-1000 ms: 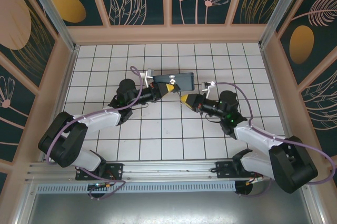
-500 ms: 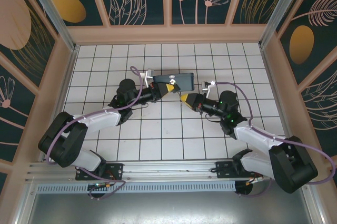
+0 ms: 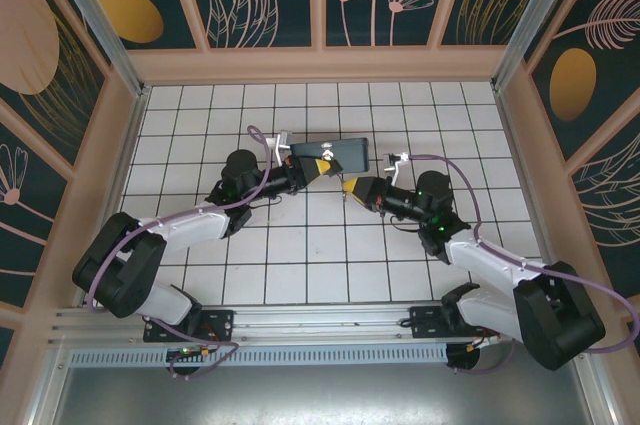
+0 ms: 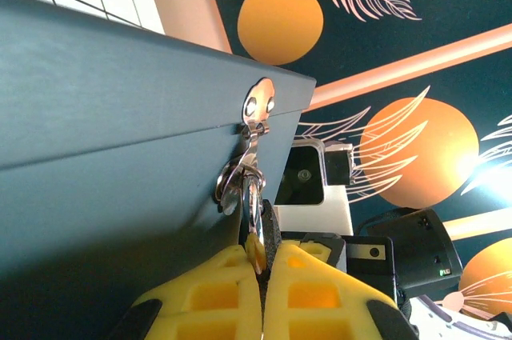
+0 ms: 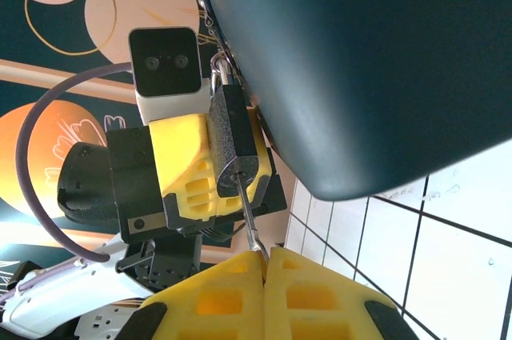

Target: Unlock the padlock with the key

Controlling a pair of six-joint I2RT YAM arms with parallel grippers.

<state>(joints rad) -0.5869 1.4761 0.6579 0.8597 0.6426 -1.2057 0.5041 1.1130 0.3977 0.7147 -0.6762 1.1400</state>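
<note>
The black padlock hangs by its thin shackle from the hasp of a dark blue tin. My left gripper is shut on the padlock body, its yellow fingers on either side. The thin silver key is pinched in my shut right gripper, and its blade reaches into the keyhole in the padlock's bottom face. From the top, the left gripper and right gripper meet tip to tip in front of the tin.
The tin rests on the white tiled floor at mid-table. Wooden walls enclose the floor on three sides. Both arms stretch low over the tiles, with open tiles to the left, right and front.
</note>
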